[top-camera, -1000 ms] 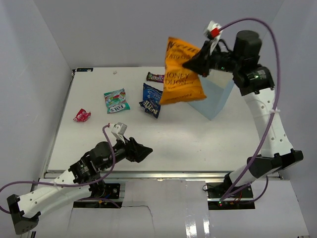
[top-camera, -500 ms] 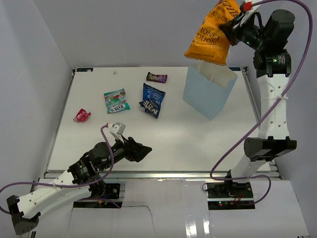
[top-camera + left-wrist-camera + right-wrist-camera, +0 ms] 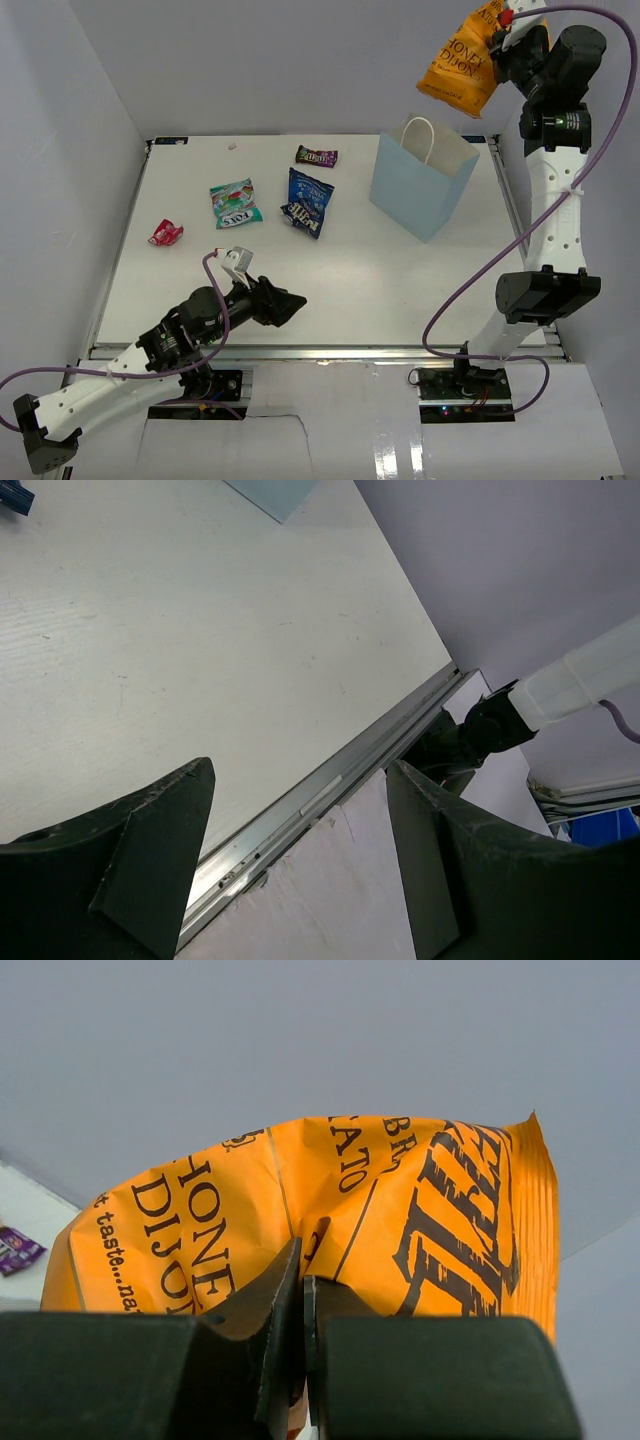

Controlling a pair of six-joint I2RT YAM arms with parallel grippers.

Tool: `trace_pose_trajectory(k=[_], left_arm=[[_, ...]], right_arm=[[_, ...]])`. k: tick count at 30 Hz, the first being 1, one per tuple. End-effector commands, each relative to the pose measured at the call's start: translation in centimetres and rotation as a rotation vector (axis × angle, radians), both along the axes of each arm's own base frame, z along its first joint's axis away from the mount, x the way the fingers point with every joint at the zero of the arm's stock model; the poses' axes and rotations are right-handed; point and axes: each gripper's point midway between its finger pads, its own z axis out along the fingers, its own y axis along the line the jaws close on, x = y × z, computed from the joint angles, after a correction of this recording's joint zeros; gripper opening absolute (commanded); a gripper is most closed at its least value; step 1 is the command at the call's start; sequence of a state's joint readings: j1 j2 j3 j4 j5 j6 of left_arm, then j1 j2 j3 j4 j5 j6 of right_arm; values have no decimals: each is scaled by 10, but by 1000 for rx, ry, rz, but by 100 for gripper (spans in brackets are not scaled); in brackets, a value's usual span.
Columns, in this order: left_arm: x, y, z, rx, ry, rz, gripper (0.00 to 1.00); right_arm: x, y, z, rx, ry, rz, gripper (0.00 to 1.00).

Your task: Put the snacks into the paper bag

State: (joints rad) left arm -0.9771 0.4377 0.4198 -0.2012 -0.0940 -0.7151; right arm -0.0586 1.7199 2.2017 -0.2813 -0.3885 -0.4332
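Observation:
My right gripper (image 3: 497, 42) is shut on the orange chip bag (image 3: 460, 64) and holds it high in the air, above and just behind the upright light blue paper bag (image 3: 420, 190). In the right wrist view the gripper (image 3: 303, 1260) pinches a fold of the orange bag (image 3: 400, 1210). On the table lie the dark blue bag (image 3: 305, 202), the teal-white bag (image 3: 235, 203), the dark purple candy pack (image 3: 316, 156) and the red-pink wrapper (image 3: 165, 233). My left gripper (image 3: 290, 303) is open and empty, low near the table's front edge (image 3: 300, 840). The green-yellow bag is out of view.
Grey walls close the table on the left, back and right. A metal rail (image 3: 320, 351) runs along the front edge. In the left wrist view the right arm's base (image 3: 480, 735) shows beyond the rail.
My right arm has swung the orange chip bag up and to the right, from in front of the paper bag to high above its far side. The left arm has not moved.

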Motion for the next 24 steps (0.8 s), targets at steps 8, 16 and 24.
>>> trace_pose_trajectory(k=[8, 16, 24], left_arm=[[2, 0, 8, -23, -35, 2, 80], [1, -1, 9, -25, -39, -5, 80], [0, -2, 8, -27, -37, -12, 80]], right_arm=[[-17, -9, 0, -293, -152, -46, 8], [-35, 14, -52, -545, -173, 66, 8], [-44, 21, -76, -700, -229, 97, 8]])
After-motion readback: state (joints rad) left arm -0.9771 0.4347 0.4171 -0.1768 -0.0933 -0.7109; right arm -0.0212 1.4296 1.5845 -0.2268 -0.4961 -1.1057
